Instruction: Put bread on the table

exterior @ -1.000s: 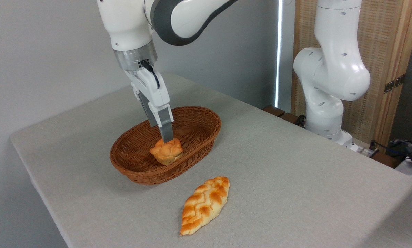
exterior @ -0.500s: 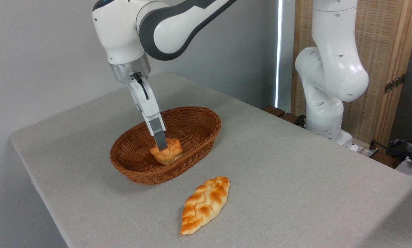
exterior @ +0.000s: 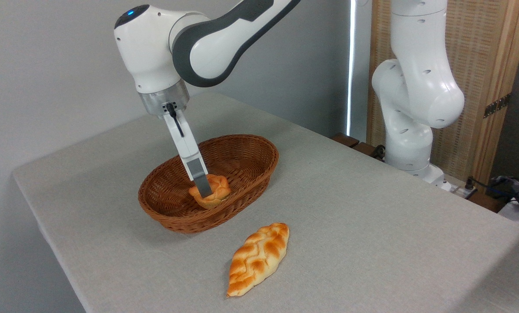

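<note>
The bread (exterior: 219,188), a small round golden bun with a cracked top, lies inside the brown wicker basket (exterior: 246,150) on the grey table (exterior: 372,217). My gripper (exterior: 205,191) reaches down into the basket at the bun. It is turned edge-on to the camera. One grey finger (exterior: 202,182) stands in front of the bun's left half, with its tip low on the bun's near side. The other finger is hidden behind, so the gap between the fingers does not show.
A long braided loaf (exterior: 259,258) lies on the cloth in front of the basket. The arm's white base (exterior: 411,130) stands at the table's right far side. The table's left and near edges drop off close to the basket and loaf.
The gripper has come down into the basket. Its finger now overlaps the bun. The bun has stayed in place.
</note>
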Motion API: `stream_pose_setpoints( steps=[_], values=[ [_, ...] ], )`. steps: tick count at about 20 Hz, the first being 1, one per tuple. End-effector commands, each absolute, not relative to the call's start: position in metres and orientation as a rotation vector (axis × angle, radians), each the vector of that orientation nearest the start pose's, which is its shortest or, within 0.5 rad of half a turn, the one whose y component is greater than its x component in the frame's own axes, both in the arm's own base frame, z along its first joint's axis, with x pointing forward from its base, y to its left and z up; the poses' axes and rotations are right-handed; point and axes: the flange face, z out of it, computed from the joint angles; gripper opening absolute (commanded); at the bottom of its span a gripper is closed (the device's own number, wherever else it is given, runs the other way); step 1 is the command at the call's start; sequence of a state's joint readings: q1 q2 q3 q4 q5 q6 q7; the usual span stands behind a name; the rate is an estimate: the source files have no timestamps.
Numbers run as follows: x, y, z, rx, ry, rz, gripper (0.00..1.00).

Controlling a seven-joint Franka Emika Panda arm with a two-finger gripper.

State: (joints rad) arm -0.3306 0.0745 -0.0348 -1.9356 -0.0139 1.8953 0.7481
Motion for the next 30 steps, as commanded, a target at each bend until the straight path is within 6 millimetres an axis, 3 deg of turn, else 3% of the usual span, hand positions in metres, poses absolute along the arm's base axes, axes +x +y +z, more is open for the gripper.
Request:
stream_pose_setpoints(
  steps=[1,7,14,15,18,20,30],
  values=[
    [0.529,-0.198,0.434,-2.647,1.737,0.171,1.0],
    [0.532,-0.193,0.426,-2.502,1.82,0.22,1.0],
    [0.533,-0.194,0.422,-2.498,1.823,0.23,0.99],
    [0.533,-0.194,0.422,-2.498,1.823,0.23,0.91],
    [0.532,-0.193,0.421,-2.498,1.825,0.246,0.45],
    [0.532,-0.193,0.421,-2.499,1.823,0.246,0.29],
    [0.532,-0.193,0.422,-2.498,1.825,0.248,0.3]
  ],
)
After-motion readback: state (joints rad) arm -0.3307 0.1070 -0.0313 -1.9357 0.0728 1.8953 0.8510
